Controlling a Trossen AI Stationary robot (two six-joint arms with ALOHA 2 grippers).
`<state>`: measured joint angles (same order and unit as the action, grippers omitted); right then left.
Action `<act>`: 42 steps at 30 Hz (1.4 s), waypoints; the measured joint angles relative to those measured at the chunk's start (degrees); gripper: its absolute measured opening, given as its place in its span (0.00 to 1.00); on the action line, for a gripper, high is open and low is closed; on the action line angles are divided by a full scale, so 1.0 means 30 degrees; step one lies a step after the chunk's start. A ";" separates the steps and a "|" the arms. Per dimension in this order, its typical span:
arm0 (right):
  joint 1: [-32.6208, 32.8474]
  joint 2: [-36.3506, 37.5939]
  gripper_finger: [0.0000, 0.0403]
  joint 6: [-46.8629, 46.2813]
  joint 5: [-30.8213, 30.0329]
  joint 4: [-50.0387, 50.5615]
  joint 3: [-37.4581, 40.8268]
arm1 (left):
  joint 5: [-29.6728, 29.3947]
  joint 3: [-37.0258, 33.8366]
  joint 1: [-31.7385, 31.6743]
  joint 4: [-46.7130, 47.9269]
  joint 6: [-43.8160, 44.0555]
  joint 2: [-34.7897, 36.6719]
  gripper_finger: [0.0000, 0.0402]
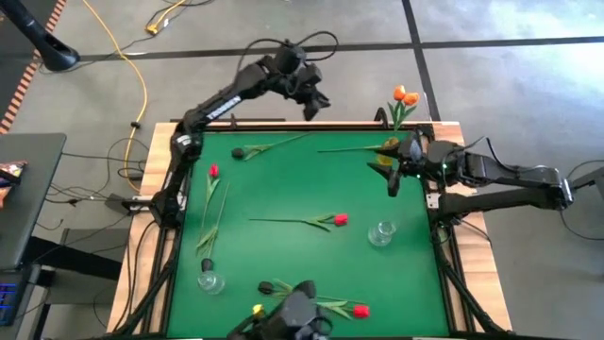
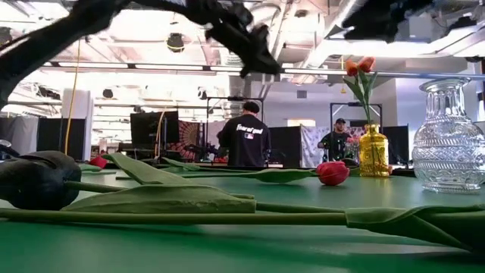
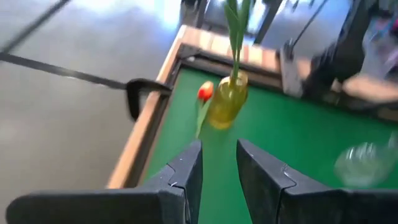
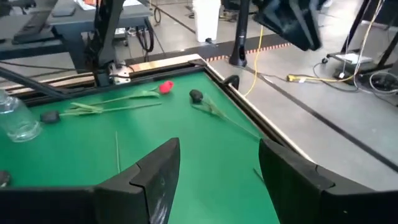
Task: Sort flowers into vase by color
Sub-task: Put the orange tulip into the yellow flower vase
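high view: left gripper (image 1: 314,97) raised past the far edge of the green table (image 1: 283,255), fingers a narrow gap apart, nothing between them. right gripper (image 1: 394,181) high over the right far part of the table, fingers apart, empty. yellow vase (image 1: 393,144) at the far right corner with orange tulips (image 1: 406,94) in it. dark tulip (image 1: 240,151) lying near the far edge, red tulip (image 1: 213,172) by the left side, red tulip (image 1: 340,219) mid-table, red tulip (image 1: 360,310) near the front edge. clear glass vase (image 1: 381,232) right of centre, another glass vase (image 1: 210,280) front left.

low view: dark tulip head (image 2: 38,179) close at left, red tulip head (image 2: 332,172) farther back, cut-glass vase (image 2: 453,136) at right, person (image 2: 247,135) standing in the room behind.

left wrist view: fingers (image 3: 186,174) slightly parted, holding nothing, the yellow vase (image 3: 227,99) beyond them.

right wrist view: fingers (image 4: 155,171) wide apart, empty, over bare green cloth; red tulip (image 4: 165,87) and dark tulip (image 4: 196,95) lying beyond.
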<state>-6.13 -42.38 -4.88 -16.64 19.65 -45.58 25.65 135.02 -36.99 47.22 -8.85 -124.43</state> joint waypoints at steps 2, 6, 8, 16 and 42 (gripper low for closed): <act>0.0279 -0.1384 0.61 0.0286 0.0013 -0.0052 -0.0959 | -0.0733 -0.0046 -0.0055 0.1658 -0.1250 0.0754 0.22; 0.0467 -0.4698 0.61 0.0889 0.0323 0.0134 -0.2734 | -0.1121 -0.0927 -0.0449 0.4488 -0.2457 0.1827 0.22; -0.0005 -0.6469 0.60 0.1345 0.0663 0.0917 -0.3867 | -0.0475 -0.1754 -0.0786 0.5900 -0.2852 0.2382 0.22; -0.4752 -1.3827 0.53 0.1754 0.4107 0.5311 -0.8874 | 0.0606 -0.8652 -0.1960 0.4971 -0.2125 0.6543 0.22; -1.0116 -2.7232 0.52 0.7953 0.0490 1.5142 -1.5725 | -0.1344 -1.2575 -0.1800 0.1876 0.2407 1.1600 0.22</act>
<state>-36.48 -124.08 18.98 -15.17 65.07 -92.75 21.62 97.30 -42.39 52.85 -1.63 -89.62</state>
